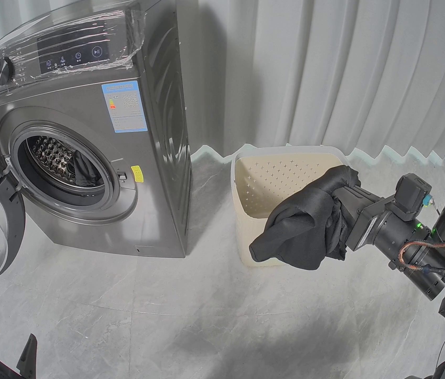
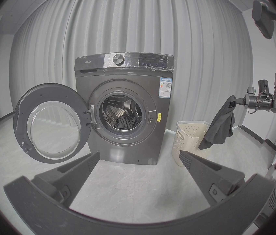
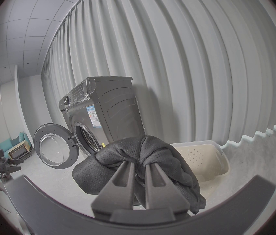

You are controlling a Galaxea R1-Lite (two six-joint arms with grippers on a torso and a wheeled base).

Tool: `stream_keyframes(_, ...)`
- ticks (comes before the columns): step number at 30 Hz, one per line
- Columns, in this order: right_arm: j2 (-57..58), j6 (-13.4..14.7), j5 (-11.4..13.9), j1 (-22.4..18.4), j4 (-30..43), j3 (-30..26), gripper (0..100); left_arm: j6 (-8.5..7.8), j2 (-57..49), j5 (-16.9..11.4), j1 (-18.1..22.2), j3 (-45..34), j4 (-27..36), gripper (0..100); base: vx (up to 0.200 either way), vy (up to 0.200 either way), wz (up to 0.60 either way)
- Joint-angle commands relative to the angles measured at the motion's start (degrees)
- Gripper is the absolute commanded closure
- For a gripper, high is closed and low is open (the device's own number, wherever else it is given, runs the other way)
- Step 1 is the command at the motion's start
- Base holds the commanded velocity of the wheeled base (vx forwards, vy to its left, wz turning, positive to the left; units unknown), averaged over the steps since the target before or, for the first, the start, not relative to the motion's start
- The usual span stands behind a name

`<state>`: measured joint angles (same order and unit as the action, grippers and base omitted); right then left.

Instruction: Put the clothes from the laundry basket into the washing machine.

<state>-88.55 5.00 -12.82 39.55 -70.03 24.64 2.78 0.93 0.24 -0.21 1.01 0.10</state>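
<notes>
Our head camera high before the washing machine (image 1: pixel 91 132), looking down, our left wrist camera low, squarely facing its front, farther back, our right wrist camera oblique, off its side, all sharing it

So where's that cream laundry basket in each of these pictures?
Head view: the laundry basket sits right of centre, partly behind the black garment.
Left wrist view: the basket is between the washing machine and the hanging garment.
Right wrist view: the basket is just beyond the garment in the right gripper, by the curtain.
Shared landmark: the washing machine, its door open.
</notes>
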Motion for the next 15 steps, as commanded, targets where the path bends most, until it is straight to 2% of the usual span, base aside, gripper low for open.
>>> stream_keyframes(1,-0.3,0.01,-0.01,0.09,-0.01,-0.29,100,0.03,-0.93,0.02,0.03,-0.84,-0.01,0,0.0,0.2,0.0)
stream_keyframes(15,-2.33,1.24,-0.36,2.29,-0.37,-0.29,100,0.12,-0.93,0.2,0.03,-0.84,-0.01,0,0.0,0.2,0.0)
